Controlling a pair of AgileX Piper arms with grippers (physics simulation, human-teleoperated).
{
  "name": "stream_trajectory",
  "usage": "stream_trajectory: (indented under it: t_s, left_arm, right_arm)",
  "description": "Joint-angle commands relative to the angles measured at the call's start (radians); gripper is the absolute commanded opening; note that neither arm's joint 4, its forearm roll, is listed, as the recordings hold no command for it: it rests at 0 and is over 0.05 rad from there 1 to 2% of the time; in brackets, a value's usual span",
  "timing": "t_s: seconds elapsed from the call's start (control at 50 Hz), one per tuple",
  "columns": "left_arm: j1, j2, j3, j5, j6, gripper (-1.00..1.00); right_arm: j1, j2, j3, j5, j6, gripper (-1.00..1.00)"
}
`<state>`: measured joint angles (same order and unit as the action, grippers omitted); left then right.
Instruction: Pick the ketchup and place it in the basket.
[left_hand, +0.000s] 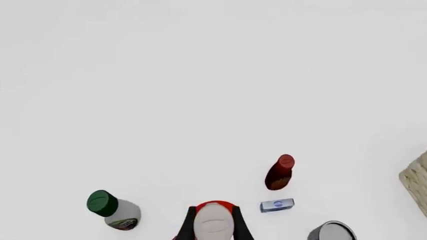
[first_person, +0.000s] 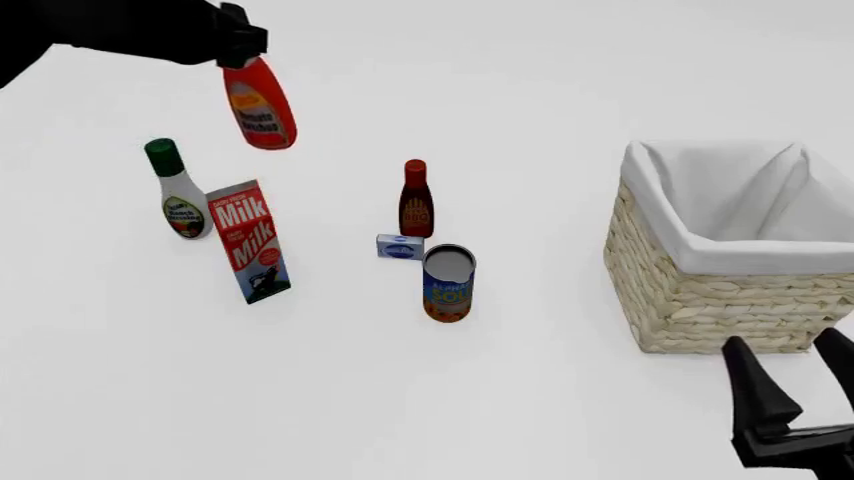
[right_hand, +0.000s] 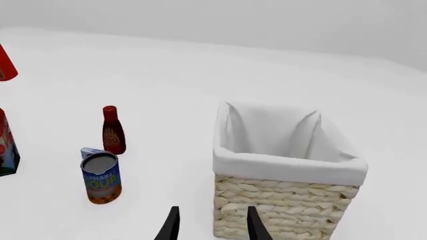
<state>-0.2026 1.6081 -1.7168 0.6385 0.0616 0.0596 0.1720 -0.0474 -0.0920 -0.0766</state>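
High above the table's left side, the ketchup (first_person: 259, 107) is pinched at its cap by the left end effector (first_person: 238, 40) (right end effector (first_person: 798, 385) spread, idle). Transport is judged underway; a long rightward carry over the basket (first_person: 694, 300) is needed next.

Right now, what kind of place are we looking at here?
Likely a simulated grocery-sorting tabletop: a plain white table, a lined wicker basket, and groceries like a milk carton and soup can.
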Motion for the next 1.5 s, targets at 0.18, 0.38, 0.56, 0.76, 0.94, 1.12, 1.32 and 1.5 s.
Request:
stream_trajectory:
  t_s: [0.18, 0.38, 0.56, 0.76, 0.94, 1.12, 1.32, 1.5]
  left_arm:
    - [-0.001, -0.226, 0.201, -0.009, 0.066, -1.00]
    - [-0.068, -0.299, 0.291, 0.014, 0.070, -1.00]
    - [-0.086, -0.341, 0.295, 0.056, 0.094, -1.00]
    - [-0.119, -0.382, 0.347, 0.071, 0.102, -1.00]
    - [-0.195, -0.411, 0.384, 0.092, 0.085, -1.00]
    - [-0.217, -0.435, 0.389, 0.102, 0.079, -1.00]
    - [-0.242, -0.459, 0.404, 0.112, 0.074, -1.00]
    - [-0.287, -0.484, 0.423, 0.121, 0.065, -1.00]
  right_arm:
    - [0.171, 0.048, -0.125, 0.088, -0.072, 1.00]
    - [0.317, 0.212, -0.205, 0.038, -0.094, 1.00]
    - [0.430, 0.309, -0.280, 0.027, -0.088, 1.00]
    - [0.525, 0.406, -0.339, -0.009, -0.085, 1.00]
    - [0.601, 0.474, -0.401, -0.023, -0.072, 1.00]
    - [0.679, 0.588, -0.453, -0.078, -0.065, 1.00]
    - [0.743, 0.661, -0.494, -0.112, -0.096, 1.00]
    - [0.799, 0.725, -0.550, -0.100, -0.104, 1.00]
